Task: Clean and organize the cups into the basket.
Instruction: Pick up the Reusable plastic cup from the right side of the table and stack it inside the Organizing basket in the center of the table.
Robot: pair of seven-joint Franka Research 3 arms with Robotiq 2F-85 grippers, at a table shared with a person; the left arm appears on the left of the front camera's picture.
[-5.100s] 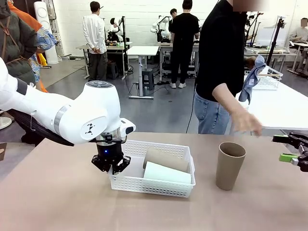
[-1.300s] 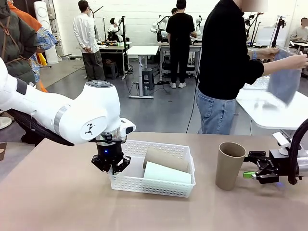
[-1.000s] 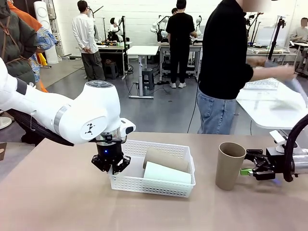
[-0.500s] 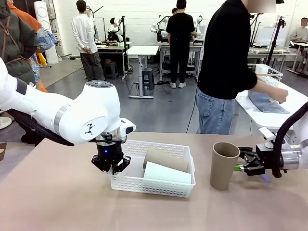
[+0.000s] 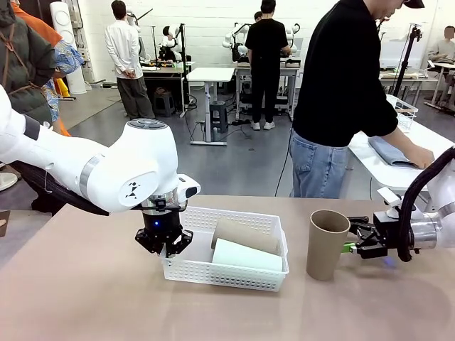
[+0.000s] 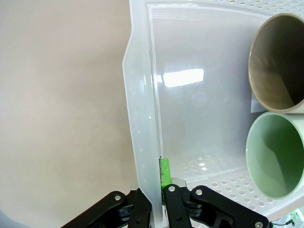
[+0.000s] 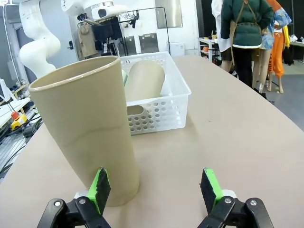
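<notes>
Sliding basketward, the right gripper (image 5: 350,246) is shoving the upright tan cup (image 5: 327,244) ahead of it. Its jaws are gaping wide, gripping nothing. The cup is standing off-centre against one pad, and the left gripper (image 5: 165,243) is pinching the basket (image 5: 213,273) wall.

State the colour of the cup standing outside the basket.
The cup is tan-brown; the right wrist view shows it best.

Left arm (image 5: 131,170) points down, jaws clamped; right arm (image 5: 426,233) reaches level, jaws spread.
</notes>
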